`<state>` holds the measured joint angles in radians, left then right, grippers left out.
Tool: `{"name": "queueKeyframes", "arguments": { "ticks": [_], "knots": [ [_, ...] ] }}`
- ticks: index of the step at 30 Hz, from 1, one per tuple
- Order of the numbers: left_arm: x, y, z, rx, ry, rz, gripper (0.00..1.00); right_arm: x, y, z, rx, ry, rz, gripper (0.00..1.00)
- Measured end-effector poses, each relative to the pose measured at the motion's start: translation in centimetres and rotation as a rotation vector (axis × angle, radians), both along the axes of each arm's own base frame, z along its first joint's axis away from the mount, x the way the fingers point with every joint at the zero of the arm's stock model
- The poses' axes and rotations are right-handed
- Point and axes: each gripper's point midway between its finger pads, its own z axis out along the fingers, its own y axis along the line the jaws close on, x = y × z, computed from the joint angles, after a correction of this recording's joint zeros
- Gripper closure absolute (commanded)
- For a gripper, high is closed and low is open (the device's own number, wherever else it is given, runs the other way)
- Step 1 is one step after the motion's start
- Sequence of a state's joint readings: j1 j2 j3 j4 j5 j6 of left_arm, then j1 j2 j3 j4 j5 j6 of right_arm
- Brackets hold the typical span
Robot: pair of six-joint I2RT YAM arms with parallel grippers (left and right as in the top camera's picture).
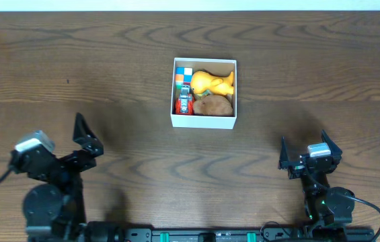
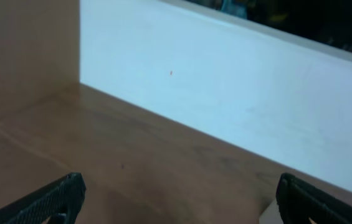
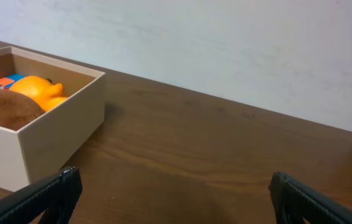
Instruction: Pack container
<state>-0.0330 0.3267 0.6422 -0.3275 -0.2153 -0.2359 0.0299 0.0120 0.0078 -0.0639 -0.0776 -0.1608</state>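
Seen from overhead, a dark brown wood-grain table fills the view, with a thin pale strip along its far edge. The container, a small square white box with low walls, sits toward the far middle of the table. Inside it lie a yellow duck, a brown rounded toy, a red toy car and a coloured block, packed close together. Both arms are held raised at the near edge, well apart from the container. The left gripper is to the container's near left and the right gripper to its near right. Each is spread wide with nothing in it. In the left wrist view, two dark fingers sit at the bottom corners, far apart, over bare brown table. A pale wall rises behind, and a tan panel stands at the left. In the right wrist view, the dark fingers again frame the bottom corners, widely parted and empty. The container stands ahead to the left, the duck and brown toy showing above its rim, with pale wall behind.
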Motion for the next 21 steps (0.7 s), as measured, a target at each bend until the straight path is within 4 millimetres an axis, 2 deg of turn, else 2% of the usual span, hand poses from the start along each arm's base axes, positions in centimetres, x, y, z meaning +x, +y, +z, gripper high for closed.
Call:
{"name": "queueKeyframes", "arguments": {
  "ticks": [5, 9, 16, 21],
  "knots": [
    [1.4, -0.5, -4.7, -0.004, -0.05, -0.027, 0.02, 0.0, 0.0, 0.0, 0.0, 0.0, 0.0, 0.01],
    [1.8, -0.7, -7.6, -0.006, -0.101, -0.038, 0.02, 0.0, 0.0, 0.0, 0.0, 0.0, 0.0, 0.01],
    [1.8, -0.8, -9.9, -0.006, -0.135, -0.046, 0.02, 0.0, 0.0, 0.0, 0.0, 0.0, 0.0, 0.01],
    [1.8, -0.9, -10.1, -0.006, -0.141, -0.05, 0.02, 0.0, 0.0, 0.0, 0.0, 0.0, 0.0, 0.01]
  ]
}}
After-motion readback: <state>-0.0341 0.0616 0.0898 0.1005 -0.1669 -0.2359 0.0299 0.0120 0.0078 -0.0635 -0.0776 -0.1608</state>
